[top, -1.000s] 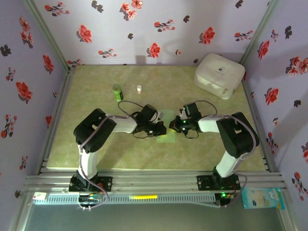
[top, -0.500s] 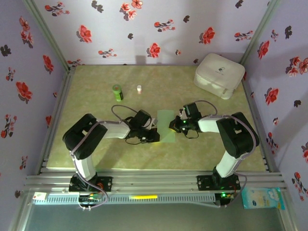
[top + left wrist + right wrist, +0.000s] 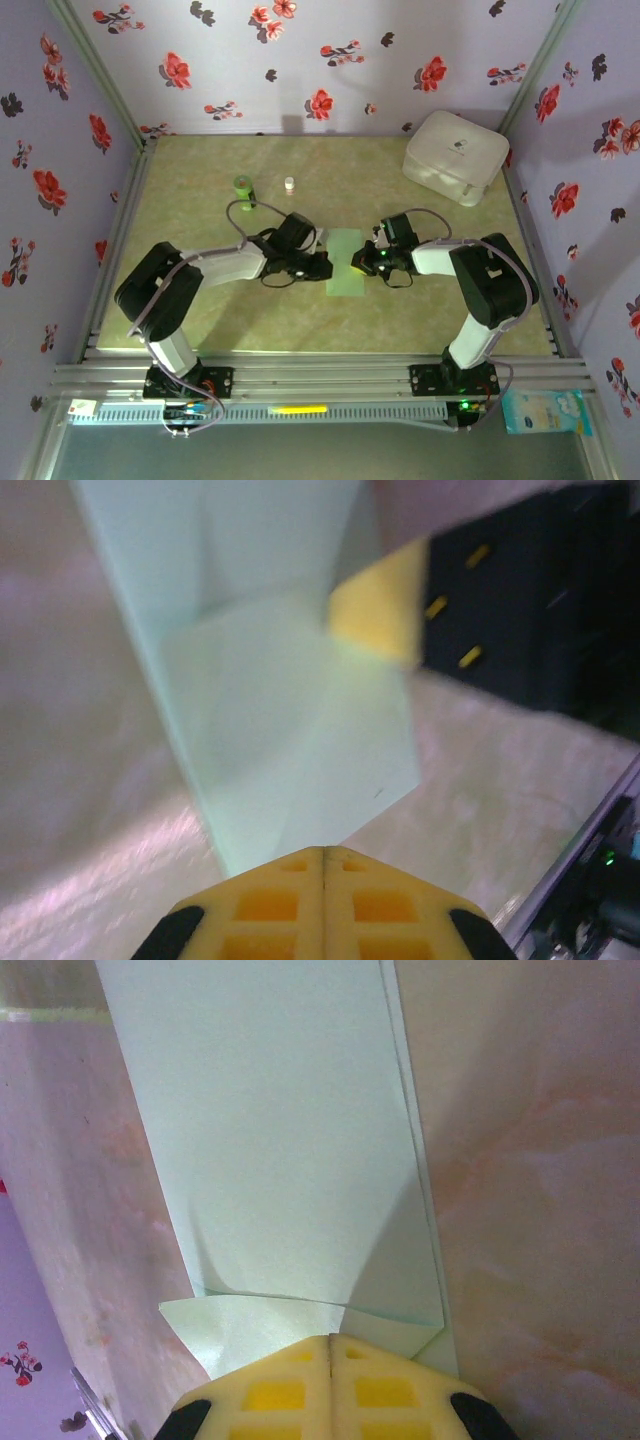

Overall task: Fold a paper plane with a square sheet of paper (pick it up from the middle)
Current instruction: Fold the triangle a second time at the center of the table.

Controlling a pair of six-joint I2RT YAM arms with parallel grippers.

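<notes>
Now: left gripper (image 3: 325,852) and right gripper (image 3: 330,1338) both closed, right tip down at the paper (image 3: 345,262), left tip raised.
I see nothing pinched in either one. My left tip hovers near one long edge and my right sits at the opposite edge, where a small corner stands turned up. The paper lies as a narrow folded strip in the middle of the table (image 3: 200,190), between the two arms. To crease it well, I'd pin with one tip, press flat with the other, and slide slowly along the fold so the strip can't skid.

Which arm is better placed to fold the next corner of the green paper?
Probably right: the right gripper, shut, sits at a raised corner of the paper; the left gripper hovers near a flat edge.
</notes>
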